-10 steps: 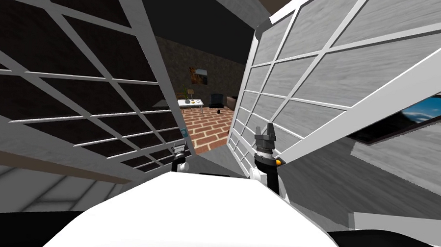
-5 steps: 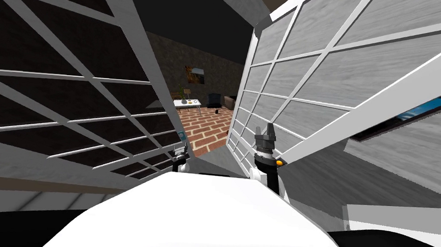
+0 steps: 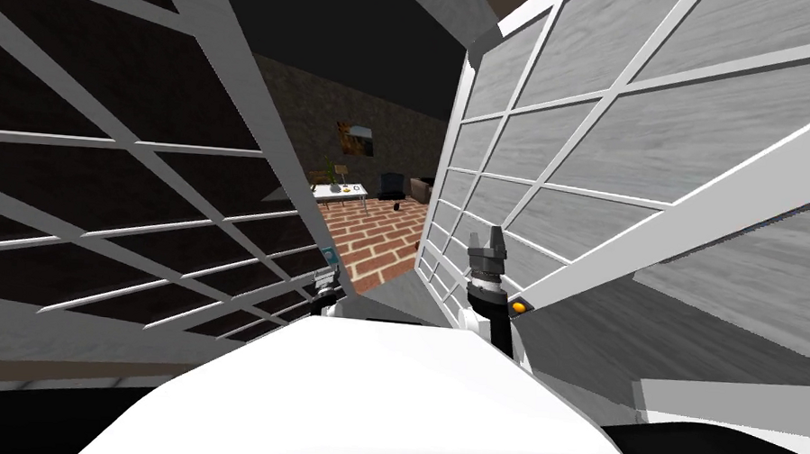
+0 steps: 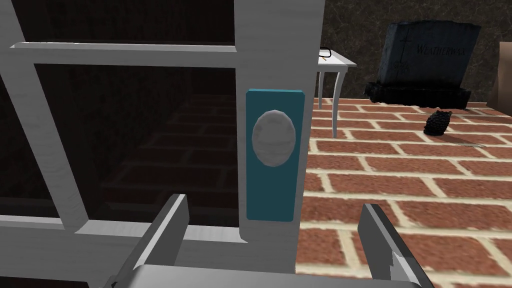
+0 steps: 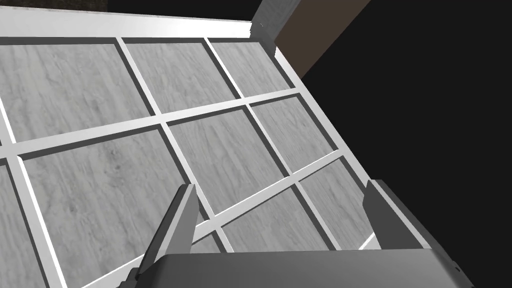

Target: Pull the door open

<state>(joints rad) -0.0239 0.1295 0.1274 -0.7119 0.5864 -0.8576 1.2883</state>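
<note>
A white-framed door leaf with dark panes (image 3: 126,189) stands on my left. A teal plate (image 4: 274,155) with a round grey knob (image 4: 273,137) sits on its stile. My left gripper (image 4: 275,240) is open, just short of the knob, with its fingers (image 4: 170,235) on either side of the stile. The same gripper (image 3: 329,275) shows low beside the teal plate (image 3: 330,253) in the head view. My right gripper (image 3: 488,243) is raised and open before the other leaf (image 5: 100,110), whose panes are grey. Nothing is held.
Between the leaves a brick floor (image 3: 375,240) runs to a white table (image 3: 340,192). A dark tombstone-like block (image 4: 425,60) and a small black object (image 4: 438,122) sit on the bricks. The grey-paned leaf (image 3: 580,161) stands close on my right.
The head view has shifted: the dark-paned leaf and the table slid left and the wall picture at the right left the picture. Both grippers keep their places.
</note>
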